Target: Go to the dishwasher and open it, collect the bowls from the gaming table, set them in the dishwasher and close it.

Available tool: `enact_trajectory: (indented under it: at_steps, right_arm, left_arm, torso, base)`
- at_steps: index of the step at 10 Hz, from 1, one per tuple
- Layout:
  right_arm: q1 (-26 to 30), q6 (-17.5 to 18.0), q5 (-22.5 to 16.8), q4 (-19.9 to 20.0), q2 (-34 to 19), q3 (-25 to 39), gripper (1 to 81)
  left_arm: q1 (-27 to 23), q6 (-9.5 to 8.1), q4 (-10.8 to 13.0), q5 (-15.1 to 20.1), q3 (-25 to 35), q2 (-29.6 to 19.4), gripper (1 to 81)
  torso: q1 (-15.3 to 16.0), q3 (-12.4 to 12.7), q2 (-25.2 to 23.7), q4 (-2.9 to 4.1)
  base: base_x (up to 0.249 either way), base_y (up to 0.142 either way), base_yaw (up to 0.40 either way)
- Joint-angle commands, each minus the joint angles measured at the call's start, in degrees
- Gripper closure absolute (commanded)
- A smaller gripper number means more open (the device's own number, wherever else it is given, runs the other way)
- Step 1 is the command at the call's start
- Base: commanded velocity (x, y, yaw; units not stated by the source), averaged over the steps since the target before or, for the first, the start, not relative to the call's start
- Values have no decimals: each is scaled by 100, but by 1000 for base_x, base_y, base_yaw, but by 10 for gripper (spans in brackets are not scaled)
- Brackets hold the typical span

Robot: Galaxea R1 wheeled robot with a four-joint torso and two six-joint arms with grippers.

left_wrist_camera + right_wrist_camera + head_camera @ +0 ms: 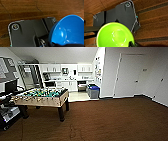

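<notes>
A blue bowl (pixel 68 30) shows large in the left wrist view, hanging above the brown carpet, with my left gripper (pixel 58 44) shut on its rim. In the right wrist view a light green bowl (pixel 115 35) is carried the same way, my right gripper (pixel 132 44) shut on its edge. Far off in the head view, under the kitchen counter at the back, the dishwasher (pixel 81 86) shows as a dark opening among white cabinets. The gaming table is in view at the left of the head view.
A table-football table (pixel 41 97) with a green field and rods stands at the left on the brown carpet (pixel 112 119). Blue and grey bins (pixel 93 91) sit beside the kitchen's light floor. White wall and doors (pixel 127 74) run along the right. Dark equipment (pixel 7 110) fills the left edge.
</notes>
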Motion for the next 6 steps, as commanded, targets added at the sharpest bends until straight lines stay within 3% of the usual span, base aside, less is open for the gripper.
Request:
enact_trajectory:
  at_steps: [1,6]
  right_arm:
    - [247,-2,-213,-72,-210,-4,811]
    - [264,-36,-213,-72,-140,-21,811]
  left_arm:
    - [-235,-20,6,132,68,-100,811]
    - [-235,-20,-3,132,-55,-12,811]
  torso:
    - [0,0,0,0]
    - [0,0,0,0]
  base:
    - [0,0,0]
    - [0,0,0]
